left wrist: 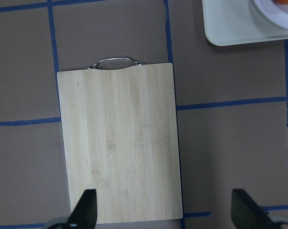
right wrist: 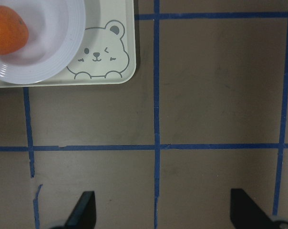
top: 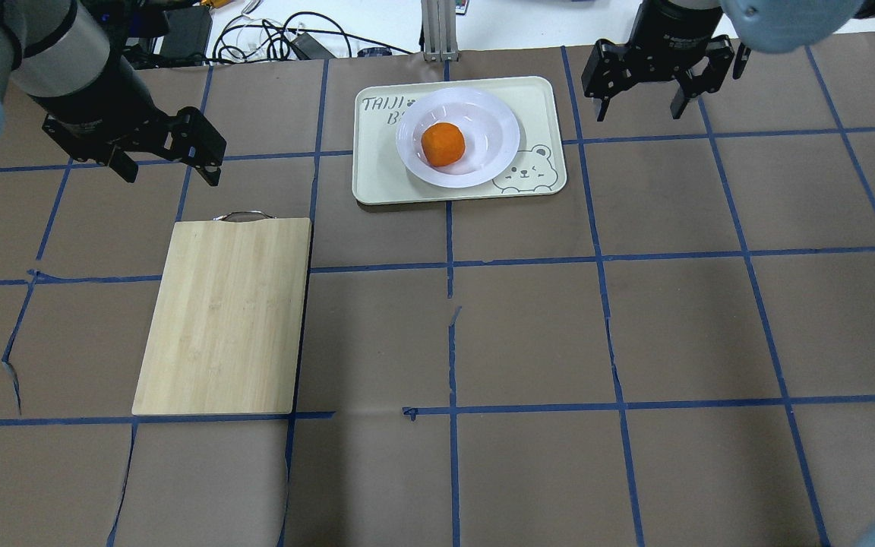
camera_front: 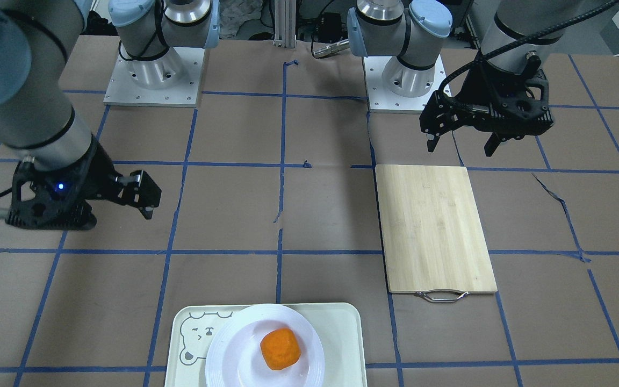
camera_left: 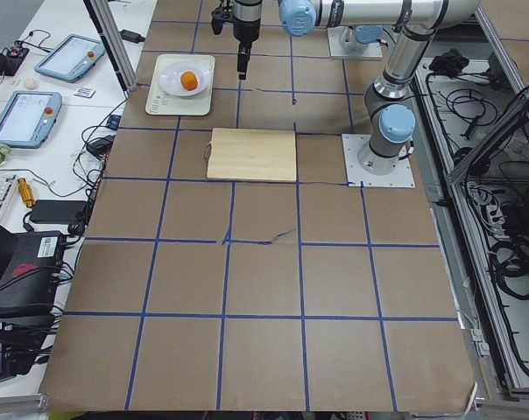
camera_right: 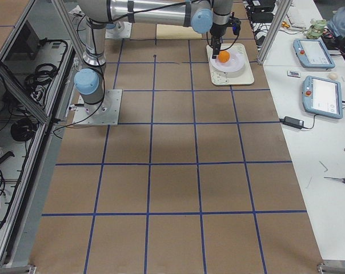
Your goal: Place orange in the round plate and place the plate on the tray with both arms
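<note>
The orange (camera_front: 280, 349) (top: 442, 143) lies in the sunken centre of the round plate (camera_front: 223, 355) (top: 495, 144). The plate rests on the cream tray (camera_front: 342, 333) (top: 377, 171), near its bear-face corner (right wrist: 98, 55), at the table's far edge. My left gripper (top: 172, 176) (camera_front: 460, 149) hangs open and empty high over the bamboo board; its wrist view shows both fingers (left wrist: 84, 212) wide apart. My right gripper (top: 639, 114) (camera_front: 145, 201) is also open and empty, raised beside the tray's bear corner, apart from the plate.
A bamboo cutting board (top: 225, 315) (camera_front: 436, 228) with a metal handle (top: 244, 216) lies on my left half of the table. Both arm bases (camera_front: 153, 70) stand at my edge. Tablets and cables (camera_left: 19, 114) sit on the bench beyond the tray.
</note>
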